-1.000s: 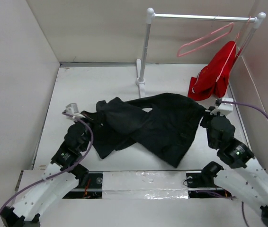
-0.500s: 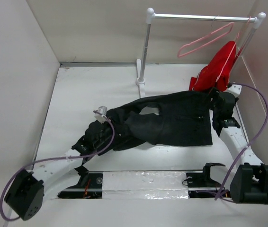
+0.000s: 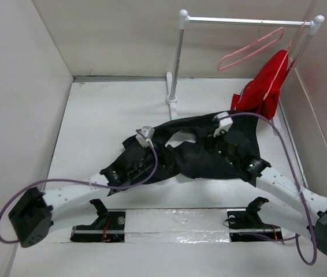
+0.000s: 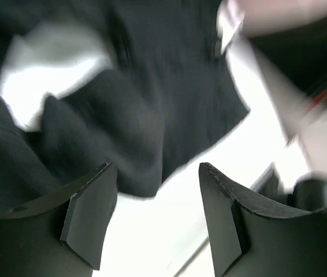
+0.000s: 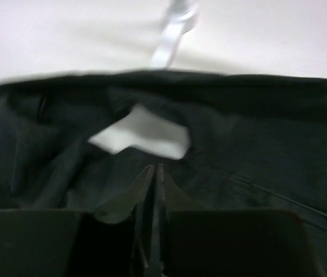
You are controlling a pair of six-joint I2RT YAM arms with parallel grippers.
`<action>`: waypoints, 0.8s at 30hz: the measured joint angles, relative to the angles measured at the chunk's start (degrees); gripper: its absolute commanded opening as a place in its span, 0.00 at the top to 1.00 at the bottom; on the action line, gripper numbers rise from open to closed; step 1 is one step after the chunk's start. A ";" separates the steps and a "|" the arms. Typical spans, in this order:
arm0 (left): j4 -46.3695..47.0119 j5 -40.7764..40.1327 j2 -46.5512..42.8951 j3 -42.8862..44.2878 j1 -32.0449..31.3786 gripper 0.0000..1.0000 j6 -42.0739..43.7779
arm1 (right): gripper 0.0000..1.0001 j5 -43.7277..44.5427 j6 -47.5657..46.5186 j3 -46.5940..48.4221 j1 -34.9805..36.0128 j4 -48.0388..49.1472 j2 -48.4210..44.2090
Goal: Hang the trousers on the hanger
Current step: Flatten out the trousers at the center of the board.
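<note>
Left gripper (image 4: 155,173) is hanging open over the bunched left end of the trousers (image 3: 195,160), with nothing between its fingers. Right gripper (image 5: 155,176) is sitting with jaws pressed together over the cloth mid-frame, just short of a white gap of table (image 3: 106,109); can't tell if it's pinching fabric. Trousers are lying on the table, long axis running left-right across the centre of the top view. Hanger (image 3: 250,49) is hanging off the rail (image 3: 244,21) at upper right, well apart from the cloth, beside the red garment (image 3: 264,89). Right arm is sitting nearer, so I'd judge the gripper has moved left and down on that side.
</note>
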 measured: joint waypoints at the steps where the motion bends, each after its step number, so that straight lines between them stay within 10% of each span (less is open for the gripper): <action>1: -1.05 -2.16 -2.91 0.00 0.09 0.40 0.00 | 0.69 -0.72 -0.57 0.04 2.01 0.35 1.73; 6: -8.07 -13.29 -17.49 -0.13 6.03 0.37 -1.62 | 0.36 -4.46 -3.41 1.73 9.33 0.85 11.39; 15: -9.16 -11.65 -19.06 -11.74 33.81 0.30 -7.82 | 0.15 -9.51 -5.46 10.80 15.10 4.33 27.23; 21: -2.49 -0.87 -0.31 -11.67 42.64 0.29 -6.25 | 0.20 -11.76 -7.06 14.23 19.82 4.70 33.18; 24: 2.23 3.93 6.47 -9.88 42.69 0.34 -5.05 | 0.43 -11.67 -7.30 14.47 20.39 5.20 34.58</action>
